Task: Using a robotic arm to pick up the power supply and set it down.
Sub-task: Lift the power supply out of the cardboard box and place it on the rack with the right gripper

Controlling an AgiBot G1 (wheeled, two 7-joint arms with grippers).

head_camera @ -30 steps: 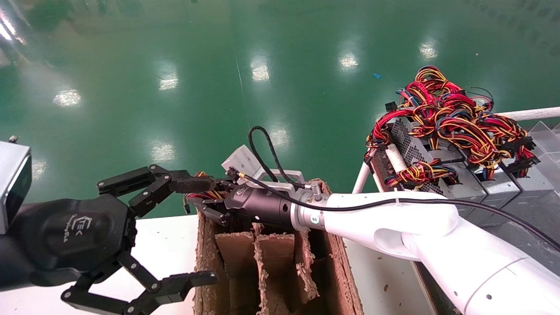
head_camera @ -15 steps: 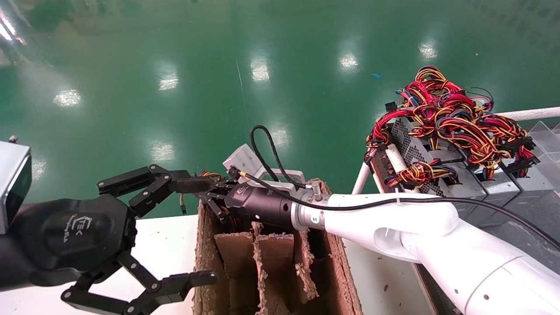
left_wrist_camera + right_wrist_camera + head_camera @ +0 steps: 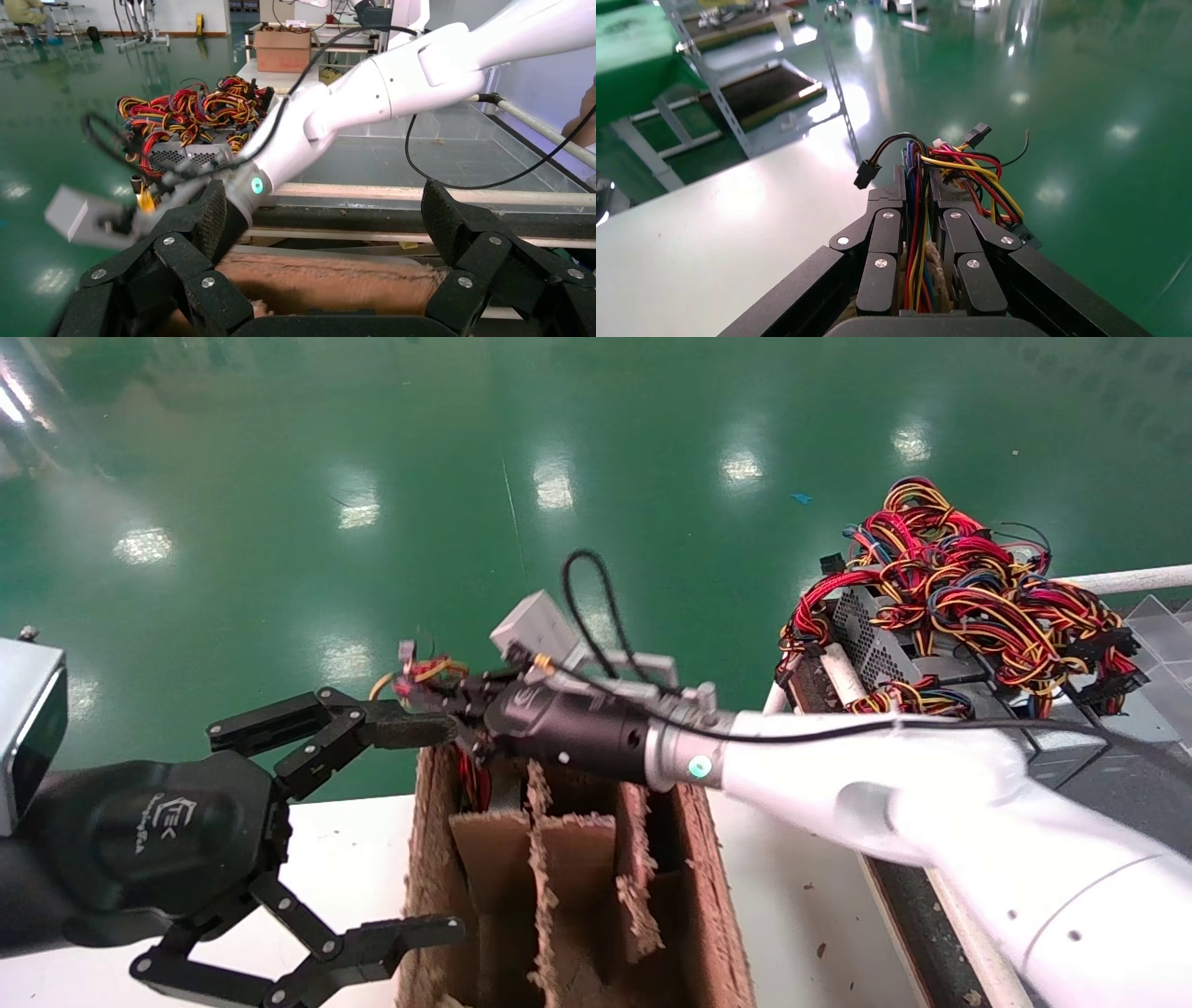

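Note:
My right gripper (image 3: 454, 696) reaches over the far end of the brown cardboard box (image 3: 694, 859) and is shut on the power supply's wire bundle (image 3: 424, 671). In the right wrist view the red, yellow, blue and black wires (image 3: 916, 232) run between the shut fingers (image 3: 888, 232) of that gripper (image 3: 917, 189). Red wires (image 3: 477, 784) hang down into the box's far left compartment; the grey body is hidden there. My left gripper (image 3: 433, 831) stays open at the lower left beside the box, and the left wrist view shows this gripper (image 3: 327, 217) with its pads wide apart.
Several more power supplies with tangled wires (image 3: 968, 607) are piled on a rack at the right. The box has torn cardboard dividers (image 3: 549, 859) and stands on a white table (image 3: 345, 859). Green floor lies beyond the table's far edge.
My right gripper has risen and tilted up, drawing the wire bundle higher above the box rim. The box shifted slightly. The left arm has not moved.

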